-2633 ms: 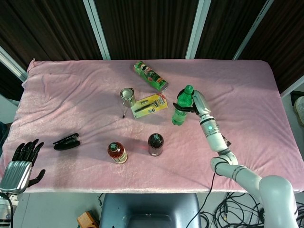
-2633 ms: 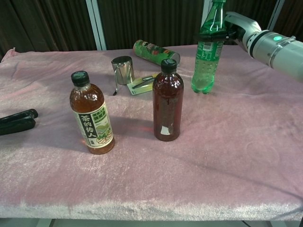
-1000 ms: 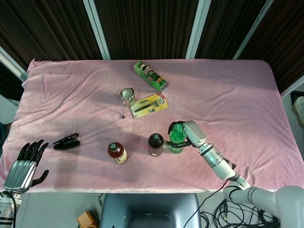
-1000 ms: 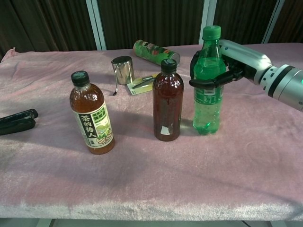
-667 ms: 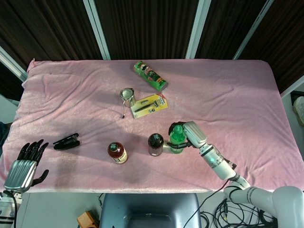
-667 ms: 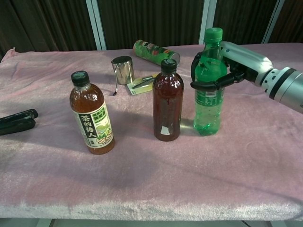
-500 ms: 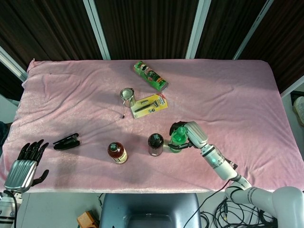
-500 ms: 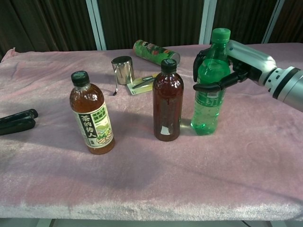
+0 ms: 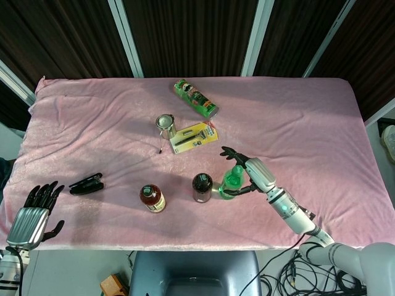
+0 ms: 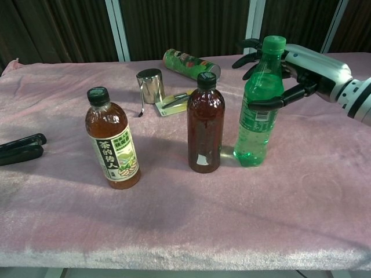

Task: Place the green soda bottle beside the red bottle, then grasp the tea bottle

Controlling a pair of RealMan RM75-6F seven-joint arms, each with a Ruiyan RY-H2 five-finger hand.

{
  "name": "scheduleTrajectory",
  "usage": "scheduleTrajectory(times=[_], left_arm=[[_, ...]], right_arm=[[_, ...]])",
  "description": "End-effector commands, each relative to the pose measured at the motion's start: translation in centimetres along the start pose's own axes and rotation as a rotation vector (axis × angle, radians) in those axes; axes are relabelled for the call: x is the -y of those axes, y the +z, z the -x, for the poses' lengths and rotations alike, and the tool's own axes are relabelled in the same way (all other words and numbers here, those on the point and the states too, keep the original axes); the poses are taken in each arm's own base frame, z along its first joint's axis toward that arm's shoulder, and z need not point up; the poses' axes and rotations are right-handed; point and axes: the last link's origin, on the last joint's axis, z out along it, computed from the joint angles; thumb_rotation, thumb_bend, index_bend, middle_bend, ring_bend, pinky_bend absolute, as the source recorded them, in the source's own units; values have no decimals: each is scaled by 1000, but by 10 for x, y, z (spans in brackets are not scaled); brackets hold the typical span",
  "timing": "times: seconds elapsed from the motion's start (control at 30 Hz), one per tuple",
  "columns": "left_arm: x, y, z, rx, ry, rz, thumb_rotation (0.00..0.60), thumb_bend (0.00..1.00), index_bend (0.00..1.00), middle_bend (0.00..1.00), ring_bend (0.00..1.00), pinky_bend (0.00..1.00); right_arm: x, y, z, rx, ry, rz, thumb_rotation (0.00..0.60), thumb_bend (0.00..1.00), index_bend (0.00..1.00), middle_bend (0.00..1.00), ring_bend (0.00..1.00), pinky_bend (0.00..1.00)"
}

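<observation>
The green soda bottle [image 10: 257, 110] [image 9: 232, 180] stands on the pink cloth just right of the dark red bottle [image 10: 205, 124] [image 9: 202, 186], leaning slightly. My right hand [image 10: 301, 66] [image 9: 254, 173] is beside its neck with the fingers spread wide off the bottle. Whether the thumb still touches its side I cannot tell. The tea bottle [image 10: 112, 142] [image 9: 152, 198], amber with a black cap, stands left of the red one, untouched. My left hand [image 9: 29, 216] hangs off the table's front left corner, fingers apart and holding nothing.
A metal cup [image 10: 150, 85] [image 9: 165, 125], a yellow package [image 9: 194, 137] and a green can on its side [image 10: 190, 63] [image 9: 195, 98] sit behind the bottles. A black object [image 10: 20, 148] [image 9: 86, 184] lies at the left.
My right hand carried the green bottle from mid-table to beside the red bottle, set it down, and has now spread its fingers off it. The left hand has barely moved.
</observation>
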Motion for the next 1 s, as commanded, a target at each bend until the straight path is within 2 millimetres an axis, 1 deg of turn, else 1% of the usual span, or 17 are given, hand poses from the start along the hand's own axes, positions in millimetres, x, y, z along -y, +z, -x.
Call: scheduleTrajectory(times=[0.03, 0.17, 0.27, 0.37, 0.43, 0.53, 0.63, 0.7, 0.8, 0.9, 1.0], left_arm=[[0, 0, 0, -2, -1, 2, 600, 316, 0, 0, 0, 0], [-1, 0, 0, -3, -5, 8, 600, 316, 0, 0, 0, 0], [-3, 1, 1, 1, -10, 31, 600, 317, 0, 0, 0, 0], [-8, 2, 4, 9, -28, 79, 600, 315, 0, 0, 0, 0], [-13, 4, 7, 19, -51, 123, 600, 315, 0, 0, 0, 0], [-21, 9, 17, 49, -106, 190, 600, 315, 0, 0, 0, 0], [-34, 21, 29, 54, -227, 251, 600, 315, 0, 0, 0, 0], [-41, 32, 40, 43, -345, 279, 600, 313, 0, 0, 0, 0], [-48, 46, 52, 29, -496, 295, 600, 307, 0, 0, 0, 0], [-55, 58, 57, 7, -593, 306, 600, 299, 0, 0, 0, 0], [-65, 63, 59, -25, -677, 329, 600, 295, 0, 0, 0, 0]], right_arm=[[2, -3, -4, 4, 9, -5, 600, 182, 2, 162, 185, 490], [6, -14, -12, 2, -31, -3, 600, 142, 0, 100, 114, 398], [12, -30, -21, 15, -109, -4, 600, 124, 0, 55, 75, 349], [18, -53, -34, 22, -228, -1, 600, 113, 0, 6, 19, 291], [22, -76, -44, 34, -327, 22, 600, 111, 0, 0, 1, 239], [26, -111, -56, 41, -461, 83, 600, 109, 0, 0, 0, 167], [29, -145, -61, 19, -534, 138, 600, 110, 0, 0, 0, 156], [28, -166, -61, -1, -559, 173, 600, 109, 0, 0, 0, 151], [24, -188, -59, -21, -558, 212, 600, 109, 0, 0, 0, 145], [22, -200, -56, -21, -530, 223, 600, 110, 0, 0, 0, 144], [22, -204, -56, -6, -544, 219, 600, 109, 0, 0, 0, 143]])
